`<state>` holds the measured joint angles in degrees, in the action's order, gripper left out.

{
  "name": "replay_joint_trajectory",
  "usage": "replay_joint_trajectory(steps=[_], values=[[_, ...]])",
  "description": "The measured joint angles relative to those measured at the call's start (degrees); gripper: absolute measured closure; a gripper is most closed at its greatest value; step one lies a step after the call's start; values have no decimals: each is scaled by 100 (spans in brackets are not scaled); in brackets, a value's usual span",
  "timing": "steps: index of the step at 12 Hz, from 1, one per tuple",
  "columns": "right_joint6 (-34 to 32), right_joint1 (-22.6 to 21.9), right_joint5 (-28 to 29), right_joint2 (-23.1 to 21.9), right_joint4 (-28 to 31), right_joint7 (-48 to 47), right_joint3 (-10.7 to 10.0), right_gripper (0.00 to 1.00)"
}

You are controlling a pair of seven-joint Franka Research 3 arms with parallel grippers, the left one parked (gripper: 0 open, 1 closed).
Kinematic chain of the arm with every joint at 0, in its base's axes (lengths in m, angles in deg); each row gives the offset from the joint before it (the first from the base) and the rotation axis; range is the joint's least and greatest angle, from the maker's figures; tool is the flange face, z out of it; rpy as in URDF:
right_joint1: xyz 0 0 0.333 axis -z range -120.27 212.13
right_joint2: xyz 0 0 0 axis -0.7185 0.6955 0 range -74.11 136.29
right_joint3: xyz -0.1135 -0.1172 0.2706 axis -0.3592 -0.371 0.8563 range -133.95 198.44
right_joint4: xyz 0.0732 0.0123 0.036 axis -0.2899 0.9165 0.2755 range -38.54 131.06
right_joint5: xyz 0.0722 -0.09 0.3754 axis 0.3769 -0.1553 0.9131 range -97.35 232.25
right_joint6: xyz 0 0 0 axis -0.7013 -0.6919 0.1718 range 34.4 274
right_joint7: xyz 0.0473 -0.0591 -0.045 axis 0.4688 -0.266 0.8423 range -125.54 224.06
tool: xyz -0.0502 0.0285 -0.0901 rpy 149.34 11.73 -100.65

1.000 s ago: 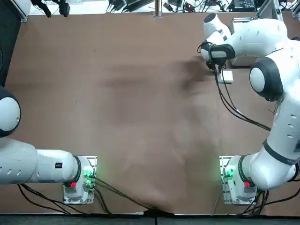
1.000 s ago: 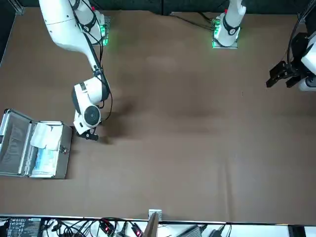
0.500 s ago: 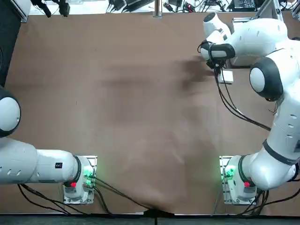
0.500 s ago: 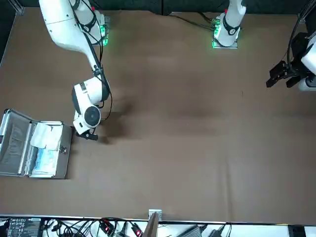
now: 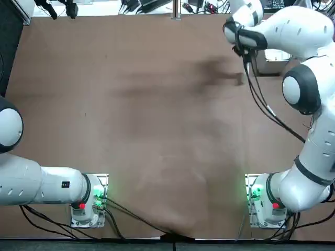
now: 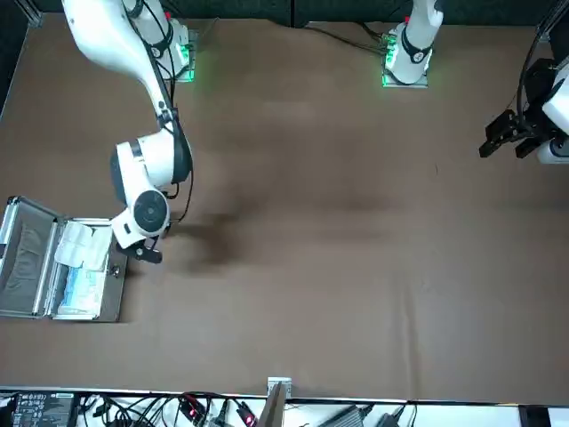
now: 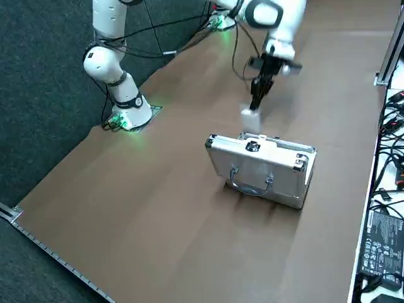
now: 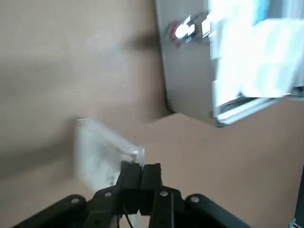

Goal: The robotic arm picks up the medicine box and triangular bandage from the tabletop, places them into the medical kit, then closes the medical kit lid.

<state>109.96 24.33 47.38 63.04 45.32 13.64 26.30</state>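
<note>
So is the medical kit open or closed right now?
Open: in the front view the medical kit shows its white contents, with the medical kit lid swung out beside it.

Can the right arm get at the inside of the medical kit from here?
Likely yes: the medical kit stands open, and the right gripper is close beside it, though already holding a white packet.
</note>
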Motion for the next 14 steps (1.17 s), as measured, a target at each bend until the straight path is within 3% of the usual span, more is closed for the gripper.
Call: replay_joint_trajectory(steps=[7, 11, 14], values=[[-324, 225, -11, -485, -802, 274, -74, 99], [-46, 1048, 23, -475, -1723, 1413, -105, 99], [519, 1486, 58, -365, -1965, 1700, -99, 99]])
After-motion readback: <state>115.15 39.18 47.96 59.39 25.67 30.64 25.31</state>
